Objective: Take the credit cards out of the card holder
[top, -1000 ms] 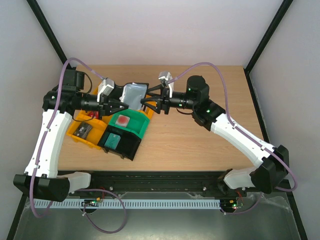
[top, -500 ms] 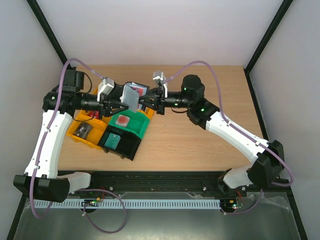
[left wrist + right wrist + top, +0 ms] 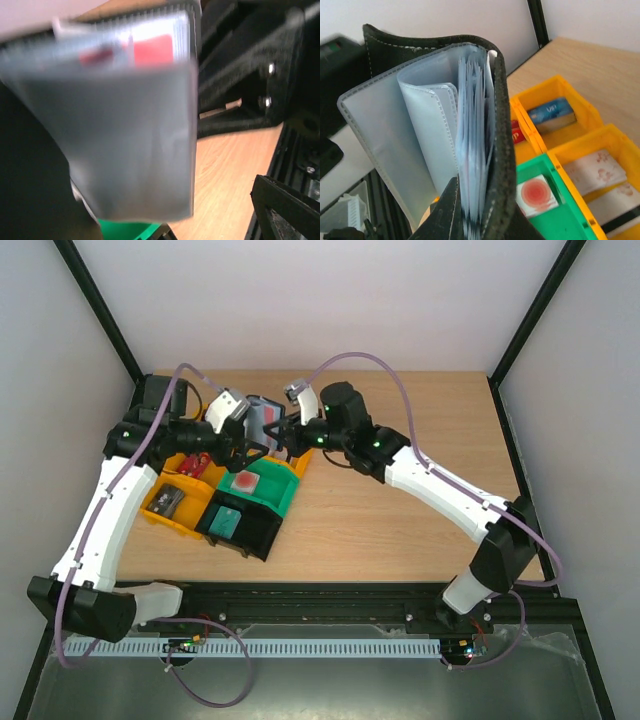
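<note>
The card holder (image 3: 262, 420) is held open in the air above the green bin (image 3: 285, 496), with a red credit card (image 3: 155, 49) tucked in a clear pocket. The left gripper (image 3: 246, 444) has let go of it. The right gripper (image 3: 284, 436) straddles its pockets and grips them.

wooden table (image 3: 400, 530), white walls (image 3: 300, 300), black frame (image 3: 100, 310)

Robotics lab test cell.
White panels (image 3: 300, 300) and black posts (image 3: 100, 310) are enclosing a wooden table (image 3: 400, 510) carrying two cabled arms (image 3: 100, 520).
</note>
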{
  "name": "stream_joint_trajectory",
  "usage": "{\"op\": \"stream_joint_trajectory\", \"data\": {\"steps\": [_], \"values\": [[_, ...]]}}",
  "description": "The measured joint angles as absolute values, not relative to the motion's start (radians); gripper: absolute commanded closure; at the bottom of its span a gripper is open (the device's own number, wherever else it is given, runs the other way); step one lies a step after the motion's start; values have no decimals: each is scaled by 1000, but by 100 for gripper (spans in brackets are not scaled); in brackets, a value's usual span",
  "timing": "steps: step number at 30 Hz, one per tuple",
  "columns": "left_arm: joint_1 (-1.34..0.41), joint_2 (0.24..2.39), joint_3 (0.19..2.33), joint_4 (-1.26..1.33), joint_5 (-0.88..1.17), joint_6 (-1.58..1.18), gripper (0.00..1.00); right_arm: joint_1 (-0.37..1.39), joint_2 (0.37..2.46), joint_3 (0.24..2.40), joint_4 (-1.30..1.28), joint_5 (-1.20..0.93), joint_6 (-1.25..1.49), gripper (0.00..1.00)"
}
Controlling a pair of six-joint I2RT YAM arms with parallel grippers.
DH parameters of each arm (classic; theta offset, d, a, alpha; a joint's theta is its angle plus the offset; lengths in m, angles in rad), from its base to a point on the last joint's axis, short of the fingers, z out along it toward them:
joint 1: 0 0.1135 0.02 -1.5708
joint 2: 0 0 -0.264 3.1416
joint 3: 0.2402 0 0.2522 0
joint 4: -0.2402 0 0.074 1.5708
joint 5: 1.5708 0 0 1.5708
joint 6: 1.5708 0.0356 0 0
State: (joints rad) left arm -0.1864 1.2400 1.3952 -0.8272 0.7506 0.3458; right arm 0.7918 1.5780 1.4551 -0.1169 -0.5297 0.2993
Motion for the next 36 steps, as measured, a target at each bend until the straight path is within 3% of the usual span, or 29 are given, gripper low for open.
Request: {"op": "stream_joint_trajectory", "data": {"steps": [4,12,16,17,19,21,23,36], "values": [[-209,1251,1420,-806,654,342,4,813,1584,1458,-171,-499,295,98],[-188,1256,1428,-772,547,335,52,807,1562,1457,-198,-577,245,98],[-155,1255,1428,-785,604,348,94,798,1554,1456,-206,-595,227,98],[-147,1254,1428,-789,631,352,97,797,1554,1456,-206,-602,224,98],[-124,1247,1427,-803,695,360,98,795,1553,1456,-206,-619,215,89],[-93,1237,1423,-815,765,369,98,793,1546,1456,-204,-639,202,73],[-62,1228,1422,-830,844,382,98,792,1527,1442,-193,-670,196,66],[16,1209,1421,-912,1096,479,98,741,1422,1327,-44,-840,230,58]]}}
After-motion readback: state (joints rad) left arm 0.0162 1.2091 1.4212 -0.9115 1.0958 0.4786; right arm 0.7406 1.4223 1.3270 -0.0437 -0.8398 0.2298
